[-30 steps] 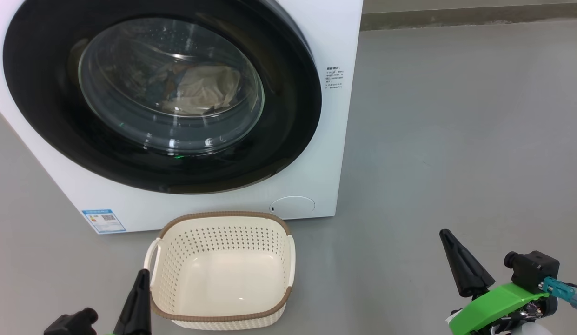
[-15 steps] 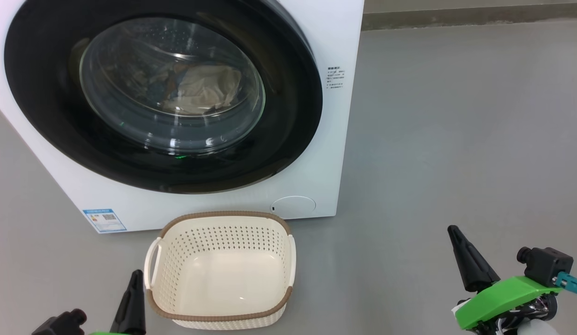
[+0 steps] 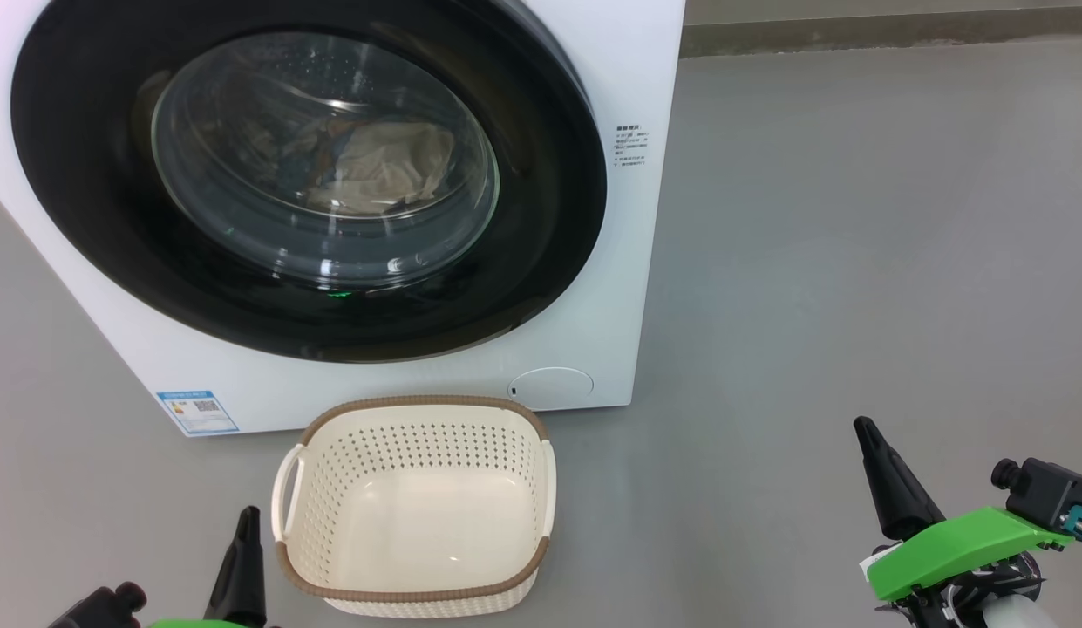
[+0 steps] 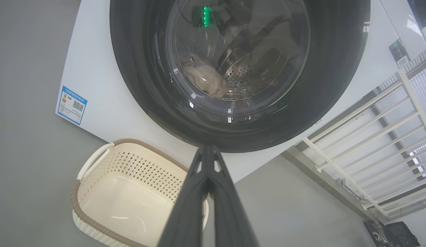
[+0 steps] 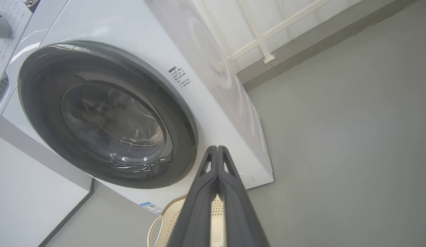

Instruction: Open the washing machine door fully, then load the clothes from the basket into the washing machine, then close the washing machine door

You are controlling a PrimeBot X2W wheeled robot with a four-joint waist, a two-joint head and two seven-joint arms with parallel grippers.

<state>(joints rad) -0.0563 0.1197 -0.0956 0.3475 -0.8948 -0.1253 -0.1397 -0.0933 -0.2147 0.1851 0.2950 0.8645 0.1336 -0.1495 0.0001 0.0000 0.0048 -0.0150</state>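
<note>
Glossy black plastic rims the washing machine door (image 3: 314, 174), which lies flush against the front of the white washing machine (image 3: 610, 288). From this I judge the closing step, the last of the task, to be done or all but done. The clothes (image 3: 375, 170) are inside the drum, seen through the bulging glass as a crumpled cream heap with a little blue and orange beside it. The basket (image 3: 418, 406) stands on the grey floor (image 3: 811, 262) just before the machine, below the door, with nothing in it. The left tool (image 3: 247, 519) is clenched on nothing, fingers pressed together, low beside the basket's left handle and apart from it. The right tool (image 3: 865, 429) is likewise clenched and empty, well off to the right over bare floor. Neither touches the machine. As I judge it, the next move calls for little: keep both arms clear of the door and, if the latch is in doubt, give a light press on the rim. By count there is one washing machine, one door, one basket with two side handles, two tools, one blue label (image 3: 197, 412) and one round white flap (image 3: 550, 385). The clothes make one heap, and the glass is too blurred to tell how many garments are in it.
</note>
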